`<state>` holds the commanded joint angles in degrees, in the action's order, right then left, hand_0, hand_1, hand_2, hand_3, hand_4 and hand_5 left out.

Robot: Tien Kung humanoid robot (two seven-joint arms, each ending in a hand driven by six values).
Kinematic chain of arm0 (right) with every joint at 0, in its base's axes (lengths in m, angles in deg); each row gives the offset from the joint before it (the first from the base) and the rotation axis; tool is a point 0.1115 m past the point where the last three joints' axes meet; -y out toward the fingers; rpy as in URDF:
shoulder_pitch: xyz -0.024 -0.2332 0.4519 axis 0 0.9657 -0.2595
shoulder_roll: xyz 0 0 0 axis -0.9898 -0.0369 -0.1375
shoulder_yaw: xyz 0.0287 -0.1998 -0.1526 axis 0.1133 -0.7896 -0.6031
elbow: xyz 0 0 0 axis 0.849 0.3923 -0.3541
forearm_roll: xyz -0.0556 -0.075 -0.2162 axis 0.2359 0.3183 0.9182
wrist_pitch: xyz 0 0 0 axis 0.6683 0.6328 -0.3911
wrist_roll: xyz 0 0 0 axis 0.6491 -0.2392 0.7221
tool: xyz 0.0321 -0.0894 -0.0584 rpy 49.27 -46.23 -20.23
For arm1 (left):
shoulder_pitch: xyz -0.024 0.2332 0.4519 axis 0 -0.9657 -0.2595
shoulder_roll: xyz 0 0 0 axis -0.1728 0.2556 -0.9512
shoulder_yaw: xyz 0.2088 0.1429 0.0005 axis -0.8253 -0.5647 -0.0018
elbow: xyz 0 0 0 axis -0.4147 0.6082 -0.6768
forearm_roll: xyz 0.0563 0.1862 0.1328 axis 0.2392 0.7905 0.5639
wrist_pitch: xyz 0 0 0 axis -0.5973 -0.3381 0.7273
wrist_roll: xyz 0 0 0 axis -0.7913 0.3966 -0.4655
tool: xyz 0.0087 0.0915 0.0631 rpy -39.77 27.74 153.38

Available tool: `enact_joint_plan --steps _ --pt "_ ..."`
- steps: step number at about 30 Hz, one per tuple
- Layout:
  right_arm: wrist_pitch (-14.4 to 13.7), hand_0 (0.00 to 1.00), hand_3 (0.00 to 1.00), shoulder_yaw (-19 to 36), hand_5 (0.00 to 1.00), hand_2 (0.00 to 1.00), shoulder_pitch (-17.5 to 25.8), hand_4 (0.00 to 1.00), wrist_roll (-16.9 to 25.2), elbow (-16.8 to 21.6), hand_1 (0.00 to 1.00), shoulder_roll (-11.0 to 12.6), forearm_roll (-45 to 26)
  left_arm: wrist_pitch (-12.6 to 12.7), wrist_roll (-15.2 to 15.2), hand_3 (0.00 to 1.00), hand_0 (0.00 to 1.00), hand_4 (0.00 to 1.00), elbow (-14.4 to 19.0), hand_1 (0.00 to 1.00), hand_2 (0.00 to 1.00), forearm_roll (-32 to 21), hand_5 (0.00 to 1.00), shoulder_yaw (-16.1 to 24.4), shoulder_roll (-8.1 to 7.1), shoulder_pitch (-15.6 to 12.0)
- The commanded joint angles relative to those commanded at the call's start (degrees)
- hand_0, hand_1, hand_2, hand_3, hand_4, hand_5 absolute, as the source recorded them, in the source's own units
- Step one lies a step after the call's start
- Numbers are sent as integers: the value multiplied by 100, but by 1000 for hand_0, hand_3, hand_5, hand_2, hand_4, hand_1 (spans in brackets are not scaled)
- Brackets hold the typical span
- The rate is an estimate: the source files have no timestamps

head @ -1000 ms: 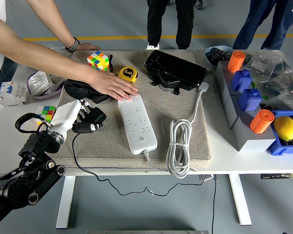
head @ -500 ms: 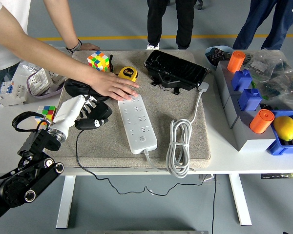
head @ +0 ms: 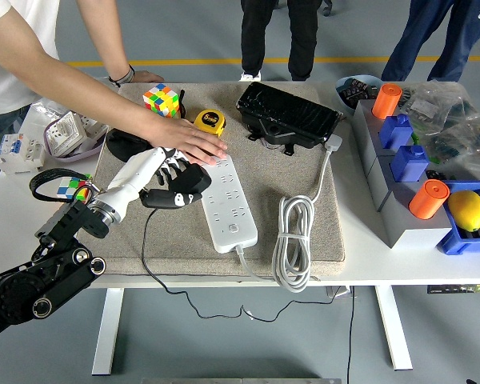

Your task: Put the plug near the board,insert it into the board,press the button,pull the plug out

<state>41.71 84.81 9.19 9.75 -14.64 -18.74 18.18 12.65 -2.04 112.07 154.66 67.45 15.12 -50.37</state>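
Note:
A white power strip (head: 225, 202) lies lengthwise on the grey mat (head: 304, 176), its coiled white cable (head: 294, 242) to its right. My left hand (head: 172, 178) holds a black plug (head: 176, 193) just left of the strip's upper half, the fingers curled over it. The plug's thin black cord (head: 148, 256) trails down off the table's front edge. A person's hand (head: 190, 141) lies flat on the strip's far end, pinning it down. The strip's button (head: 234, 230) shows near its near end. My right arm is out of view.
A yellow tape measure (head: 210, 122) and a colour cube (head: 162, 100) sit behind the strip. A black box (head: 287, 114) stands at the back. Grey blocks with orange cylinders (head: 428, 198) and blue pieces, and a blue bin with a lemon (head: 467, 210), fill the right side. A second cube (head: 73, 186) is at left.
My left hand has carried the black plug rightward across the mat, from the mat's left edge to right beside the power strip. The person's hand stays on the strip.

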Motion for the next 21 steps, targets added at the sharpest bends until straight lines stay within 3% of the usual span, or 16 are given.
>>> enact_joint_plan --steps 11,21 --pt "14 605 545 36 414 622 28 916 12 4 633 -11 -10 -4 -106 528 247 818 -295 351 369 212 17 -483 173 354" --pt "21 605 545 113 412 620 58 915 16 3 633 -30 -12 -5 -77 529 249 822 -688 356 375 308 23 -603 328 534"
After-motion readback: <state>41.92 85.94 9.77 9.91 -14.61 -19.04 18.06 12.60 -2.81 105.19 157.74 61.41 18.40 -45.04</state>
